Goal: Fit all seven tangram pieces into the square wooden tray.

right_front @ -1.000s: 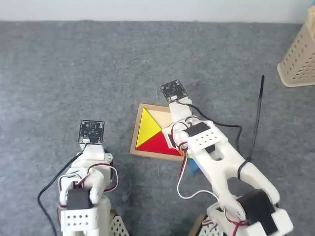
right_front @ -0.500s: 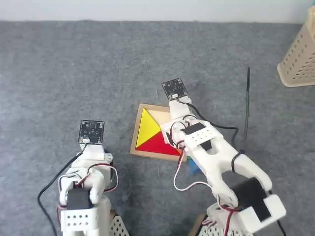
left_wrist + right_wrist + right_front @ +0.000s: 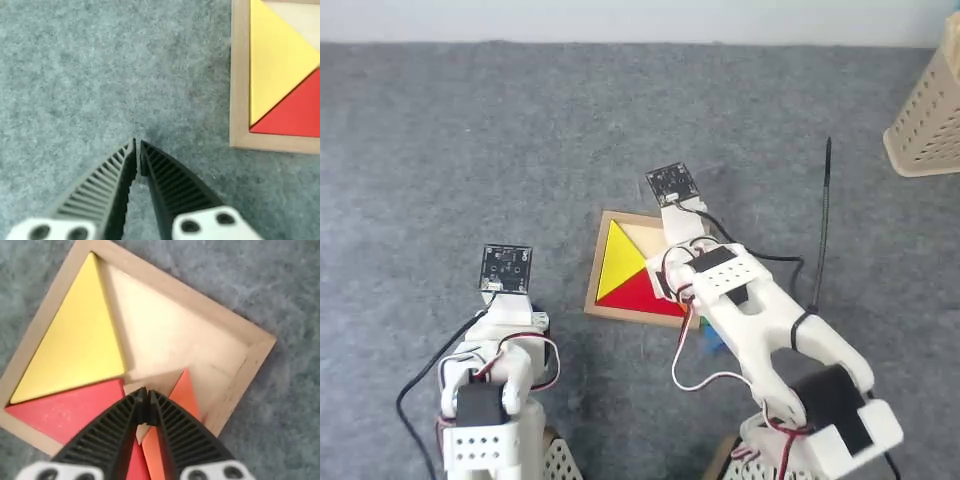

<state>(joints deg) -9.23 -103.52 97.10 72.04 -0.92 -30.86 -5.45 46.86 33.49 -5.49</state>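
Tray (image 3: 241, 375) beneath closed right pincer (image 3: 145, 391)

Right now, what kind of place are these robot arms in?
Probably a robot practice corner, maybe in a lab: a grey mat is spread out flat, a wooden puzzle tray lies on it, and a slatted basket stands at the edge.

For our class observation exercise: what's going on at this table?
The right end effector, shut, sits over the wooden tray, its tips by an orange piece. A yellow triangle and a red triangle already lie in the tray. The left end effector, shut, hangs over the grey mat beside the tray.
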